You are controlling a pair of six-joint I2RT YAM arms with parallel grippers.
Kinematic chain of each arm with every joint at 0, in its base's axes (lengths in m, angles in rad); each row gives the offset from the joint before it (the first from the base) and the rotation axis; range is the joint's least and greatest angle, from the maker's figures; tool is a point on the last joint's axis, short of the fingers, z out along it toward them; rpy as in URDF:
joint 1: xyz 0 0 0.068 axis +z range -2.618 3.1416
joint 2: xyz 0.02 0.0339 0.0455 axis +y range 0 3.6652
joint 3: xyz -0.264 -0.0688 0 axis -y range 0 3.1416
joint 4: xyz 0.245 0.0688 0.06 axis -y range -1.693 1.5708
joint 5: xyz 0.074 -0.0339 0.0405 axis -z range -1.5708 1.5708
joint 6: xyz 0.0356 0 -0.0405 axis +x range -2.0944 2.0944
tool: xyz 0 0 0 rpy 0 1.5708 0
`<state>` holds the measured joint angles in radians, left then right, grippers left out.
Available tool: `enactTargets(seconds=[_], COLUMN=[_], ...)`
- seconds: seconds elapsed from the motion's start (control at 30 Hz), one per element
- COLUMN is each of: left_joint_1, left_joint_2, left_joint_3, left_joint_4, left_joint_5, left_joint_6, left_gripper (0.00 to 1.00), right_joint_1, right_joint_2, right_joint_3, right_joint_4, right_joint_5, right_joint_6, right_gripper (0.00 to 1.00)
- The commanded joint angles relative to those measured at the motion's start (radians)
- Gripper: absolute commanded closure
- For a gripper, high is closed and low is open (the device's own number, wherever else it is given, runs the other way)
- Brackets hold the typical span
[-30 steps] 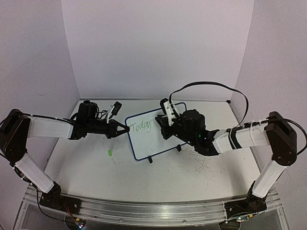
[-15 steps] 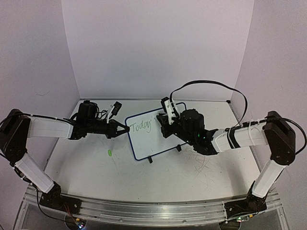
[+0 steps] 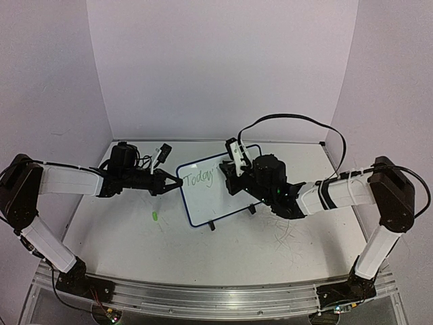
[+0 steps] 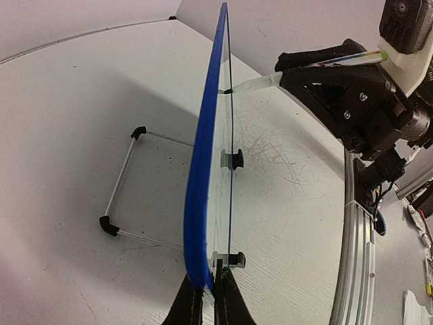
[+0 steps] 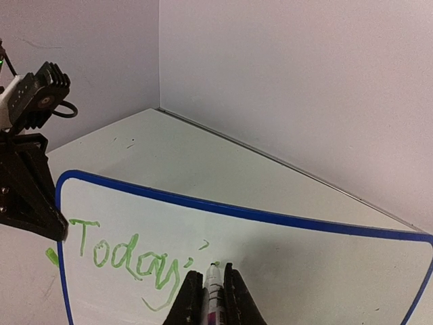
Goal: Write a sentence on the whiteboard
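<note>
The whiteboard [image 3: 206,200] stands tilted on its two black feet mid-table, blue-framed. Its left edge [image 4: 205,162] is pinched by my left gripper [image 3: 177,181], whose jaws [image 4: 211,290] are shut on the frame. Of the sentence, only a green cursive "Today'" [image 3: 200,178] [image 5: 125,261] shows at the board's upper left. My right gripper [image 3: 232,178] [image 5: 212,273] is shut on a marker [image 5: 214,292] [image 4: 260,82]. The marker's tip touches the white surface [image 5: 325,271] just right of the apostrophe, where a small green dot sits.
A small green piece [image 3: 154,217] lies on the table left of the board. A wire stand [image 4: 122,183] juts out behind the board. Old scribble marks [image 3: 287,233] cover the table near the right arm. Purple walls close in the back and sides.
The right arm has crept a touch to the left with the marker at the board. The left arm and the board have not moved.
</note>
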<state>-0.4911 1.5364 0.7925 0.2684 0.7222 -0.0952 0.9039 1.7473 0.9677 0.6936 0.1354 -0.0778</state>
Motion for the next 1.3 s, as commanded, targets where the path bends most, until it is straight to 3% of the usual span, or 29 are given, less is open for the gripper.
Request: enactTargets(seconds=[0.0,1.27], left_joint_1=[-0.003,-0.003], left_joint_2=[-0.005,-0.010], left_joint_3=[0.025,0.024], left_joint_4=[-0.041,-0.044], left_joint_5=[-0.055,-0.061], left_joint_6=[0.085,0.089], left_gripper=[1.00,1.00], right_joint_1=[-0.005,-0.002], right_joint_2=[0.016,-0.004], right_joint_3=[0.036,-0.027], right_joint_4=[0.013,-0.014], right_joint_5=[-0.022,-0.009], right_joint_6=[0.016,0.042], right_gripper=[1.00,1.00])
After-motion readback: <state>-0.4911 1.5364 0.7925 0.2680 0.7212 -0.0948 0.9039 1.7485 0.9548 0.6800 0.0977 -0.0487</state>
